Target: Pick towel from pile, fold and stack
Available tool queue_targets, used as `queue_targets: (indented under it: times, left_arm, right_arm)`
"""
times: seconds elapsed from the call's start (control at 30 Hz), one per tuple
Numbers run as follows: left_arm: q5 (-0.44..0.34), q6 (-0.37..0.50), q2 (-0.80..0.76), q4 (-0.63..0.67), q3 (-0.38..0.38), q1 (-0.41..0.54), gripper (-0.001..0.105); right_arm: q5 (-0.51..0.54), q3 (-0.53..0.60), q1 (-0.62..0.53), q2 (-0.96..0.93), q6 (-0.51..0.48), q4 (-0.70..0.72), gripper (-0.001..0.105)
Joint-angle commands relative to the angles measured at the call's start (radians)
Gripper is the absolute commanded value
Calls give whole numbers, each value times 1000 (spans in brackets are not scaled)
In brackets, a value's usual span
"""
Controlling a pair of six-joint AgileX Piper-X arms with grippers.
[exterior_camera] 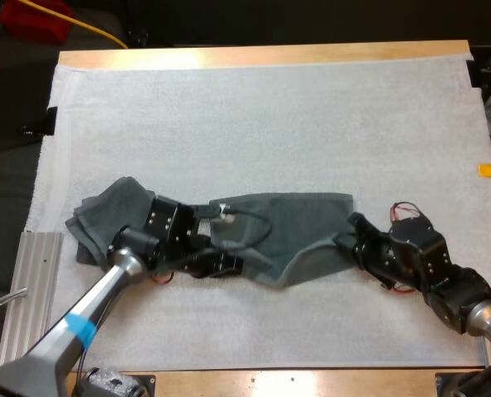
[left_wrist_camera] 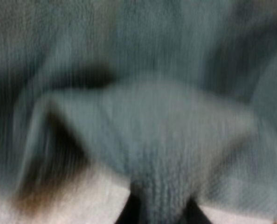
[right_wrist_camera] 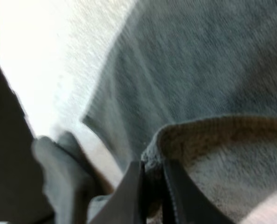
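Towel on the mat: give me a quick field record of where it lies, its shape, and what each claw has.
towel: dark grey-green, across the near middle of the white mat
shape: right part spread fairly flat with its near edge turned up; left end lifted at its near edge; one towel or two, cannot tell; separate folded stack further left
left claw: shut on a raised ridge of towel
right claw: shut on the towel's right edge
fold: not yet done

Both arms are reaching low toward each other, left gripper (left_wrist_camera: 159,212) and right gripper (right_wrist_camera: 153,186) each pinching the towel (exterior_camera: 303,219) between their fingers
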Motion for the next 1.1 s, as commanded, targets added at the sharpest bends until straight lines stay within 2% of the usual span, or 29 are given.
queue_targets:
  times: [0.0,0.23,0.47,0.67,0.9,1.07]
  left_arm:
    - [30,-24,20,-9,-25,13,2]
    - [152,-104,172,-9,-124,84,2]
    - [197,-167,276,-9,-187,135,2]
    - [225,-240,335,-48,-204,161,3]
    - [221,-324,351,-126,-204,167,3]
    - [175,-369,351,-157,-204,167,3]
  right_arm:
    - [-31,-6,-16,8,1,-21,1]
    - [-37,-6,-69,56,1,-89,1]
    - [-31,-6,-106,124,9,-159,1]
    - [6,-6,-108,178,9,-216,1]
    - [108,-6,-108,194,19,-221,1]
    - [152,-6,-108,194,28,-221,1]
